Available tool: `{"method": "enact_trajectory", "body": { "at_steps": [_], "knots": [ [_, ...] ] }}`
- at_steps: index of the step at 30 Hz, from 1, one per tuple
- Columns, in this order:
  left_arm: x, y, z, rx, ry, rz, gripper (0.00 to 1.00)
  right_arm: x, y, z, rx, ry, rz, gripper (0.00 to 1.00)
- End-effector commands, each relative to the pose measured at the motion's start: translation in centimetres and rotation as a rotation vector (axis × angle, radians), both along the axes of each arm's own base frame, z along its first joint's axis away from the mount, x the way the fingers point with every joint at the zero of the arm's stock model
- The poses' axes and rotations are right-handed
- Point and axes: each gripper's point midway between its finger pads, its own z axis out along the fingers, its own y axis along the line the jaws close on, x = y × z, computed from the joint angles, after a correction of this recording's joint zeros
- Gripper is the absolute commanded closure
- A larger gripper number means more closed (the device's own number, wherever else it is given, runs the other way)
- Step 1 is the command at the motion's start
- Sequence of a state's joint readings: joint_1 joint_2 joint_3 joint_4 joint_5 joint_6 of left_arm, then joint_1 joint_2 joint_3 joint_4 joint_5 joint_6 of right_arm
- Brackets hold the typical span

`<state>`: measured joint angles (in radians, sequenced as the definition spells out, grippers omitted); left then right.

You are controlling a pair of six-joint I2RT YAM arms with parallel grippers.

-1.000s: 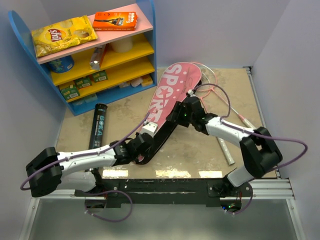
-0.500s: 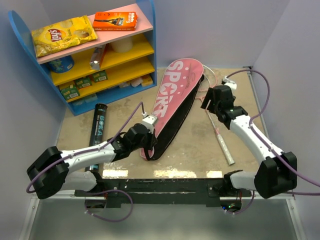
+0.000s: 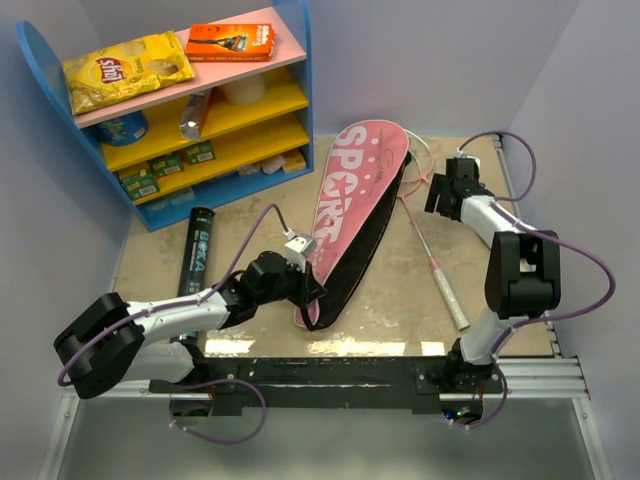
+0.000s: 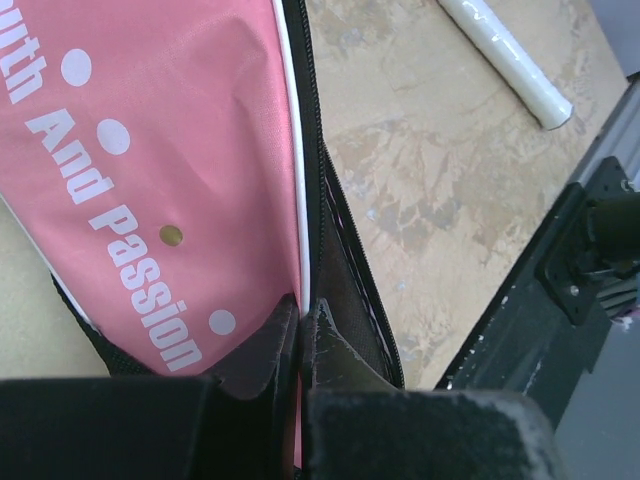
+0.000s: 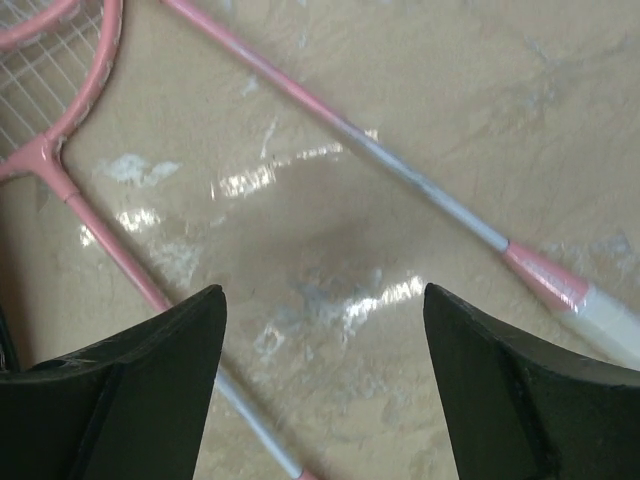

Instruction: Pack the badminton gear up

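Between the left jaws sat the black edge of the cover (image 3: 352, 195), near its narrow end. The jaws were pressed together on it, their pads (image 4: 335, 350) meeting at the white piping beside the zip. Ahead of those jaws the pink face of the cover ran away across the table (image 3: 395, 290), lettering uppermost, its wide end farthest off. To their left, well apart, the tube (image 3: 197, 255) lay on its side. Ahead and to their right, clear of the cover, lay the white grip (image 4: 505, 60) of a racket (image 3: 437, 268).

Under the right jaws, which stood wide apart and held nothing, the table was crossed by two thin shafts. One shaft (image 5: 420, 190), pink then silver, ran from beyond the jaws out toward the right, ending in a pink cone and a white grip. The other shaft (image 5: 110, 240) came down from the joint of a pink racket head (image 5: 60, 60) at the far left and passed just inside the left finger (image 5: 120, 400). Seen from above, these jaws hung just to the right of the cover's wide end, with a pale racket loop between them and the cover.
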<state>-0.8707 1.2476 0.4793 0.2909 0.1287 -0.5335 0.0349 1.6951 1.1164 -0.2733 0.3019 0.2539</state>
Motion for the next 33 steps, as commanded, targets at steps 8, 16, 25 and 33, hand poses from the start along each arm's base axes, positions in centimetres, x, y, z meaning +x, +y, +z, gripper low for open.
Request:
{"method": "enact_trajectory", "body": {
  "at_steps": [8, 16, 25, 33],
  "knots": [
    [-0.5, -2.2, 4.6, -0.199, -0.089, -0.090, 1.00, 6.8, -2.7, -0.1, -0.122, -0.078, 0.190, 0.20],
    [0.4, -1.6, 6.2, -0.204, -0.144, -0.072, 1.00, 9.7, -2.8, 1.2, -0.151, -0.034, 0.325, 0.20],
    [0.3, -0.9, 6.4, -0.204, -0.165, -0.066, 1.00, 7.8, -0.9, -6.2, -0.007, 0.147, 0.403, 0.20],
    [0.1, -0.8, 6.4, -0.208, -0.161, -0.068, 1.00, 6.4, -0.2, -8.4, 0.045, 0.192, 0.418, 0.31]
  ]
}}
